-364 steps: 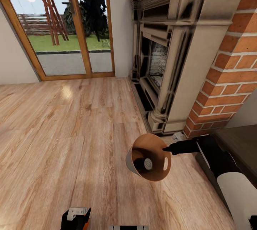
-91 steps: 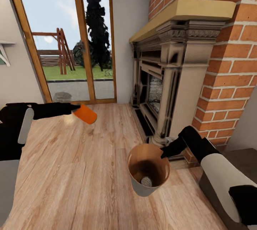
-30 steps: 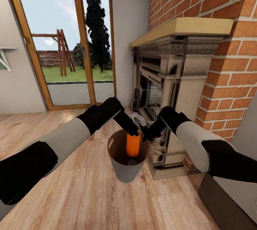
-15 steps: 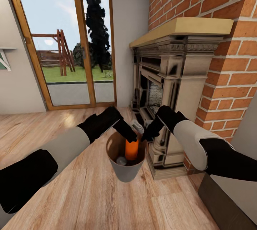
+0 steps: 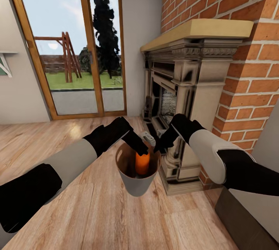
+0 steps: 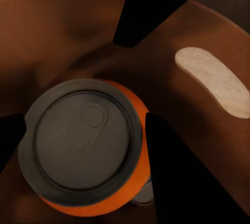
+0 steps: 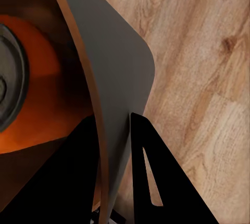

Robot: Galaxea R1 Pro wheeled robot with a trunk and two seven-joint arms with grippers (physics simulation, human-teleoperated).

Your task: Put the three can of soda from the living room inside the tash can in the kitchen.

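Held in tash can [image 5: 136, 182]: 1 orange can [image 5: 142, 163] (by left pincer [image 5: 142, 150]); right pincer [image 7: 115, 174] pinches rim.

Bright orange can [image 5: 142, 163] with a dull dark-grey top, upright inside the trash can [image 5: 136, 185]: grey outside, tan rim, warm brown inside, pale wood tone through the handle hole [image 6: 219, 81]. Black left gripper [image 5: 142, 150] and black right gripper [image 5: 158, 148]; arms black with light grey sleeves. Light wood floor [image 5: 97, 211], streaky grain. Red-orange brick [image 5: 248, 68] with pale mortar. Cream, black-smudged fireplace [image 5: 186, 87], tan mantel on top. Orange-brown door frame [image 5: 93, 48].
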